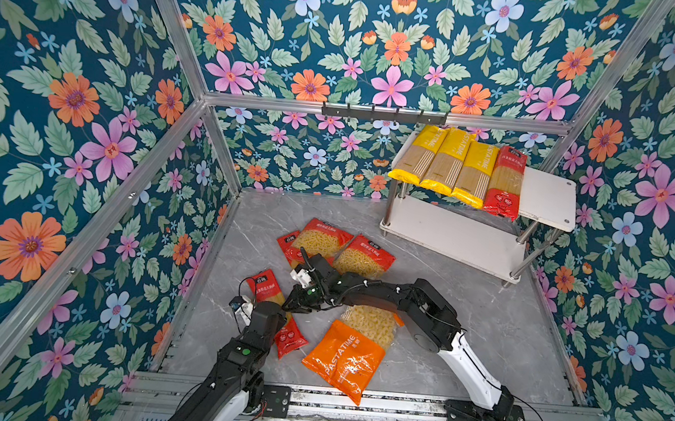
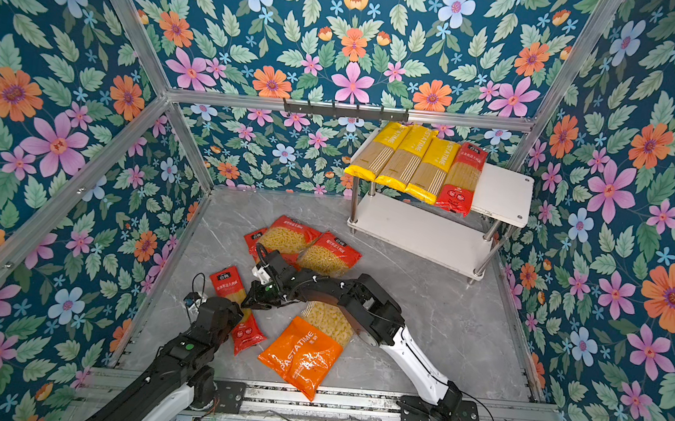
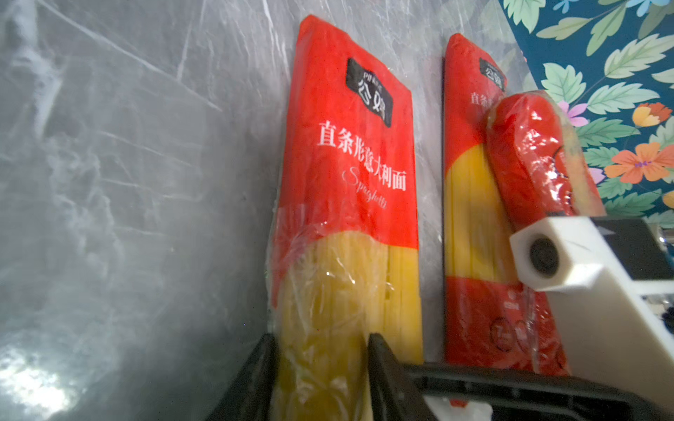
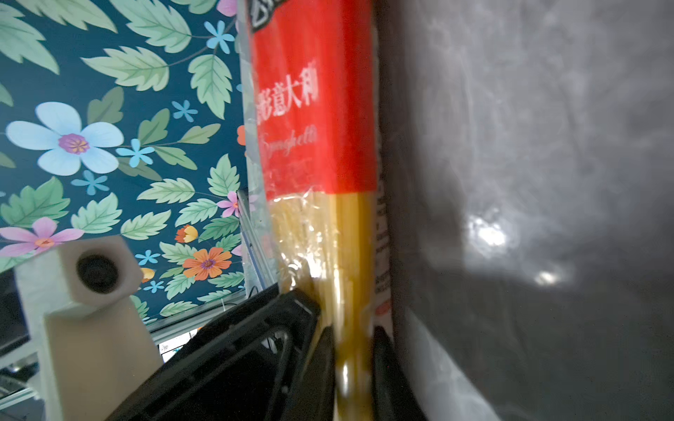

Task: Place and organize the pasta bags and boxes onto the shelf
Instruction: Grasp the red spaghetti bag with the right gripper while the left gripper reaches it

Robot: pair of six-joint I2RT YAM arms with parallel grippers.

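A red spaghetti pack (image 1: 265, 286) (image 3: 346, 153) (image 4: 313, 109) lies at the table's front left. My left gripper (image 3: 321, 342) is part open across its yellow middle. My right gripper (image 1: 292, 304) (image 4: 353, 333) reaches over from the right and is closing on the same pack's edge, right beside the left one. A second red spaghetti pack (image 1: 288, 244) (image 3: 470, 204) lies partly under two red macaroni bags (image 1: 323, 239). An orange macaroni bag (image 1: 345, 362) lies under the right arm. The shelf (image 1: 549, 196) holds three yellow packs (image 1: 440, 162) and one red pack (image 1: 505, 180) on its top tier.
The shelf's lower board (image 1: 459, 234) is bare. A black hook rail (image 1: 384, 113) hangs on the back wall above the shelf. Floral walls close in the grey marble table (image 1: 483, 341) on three sides. An aluminium rail (image 1: 352, 400) runs along the front.
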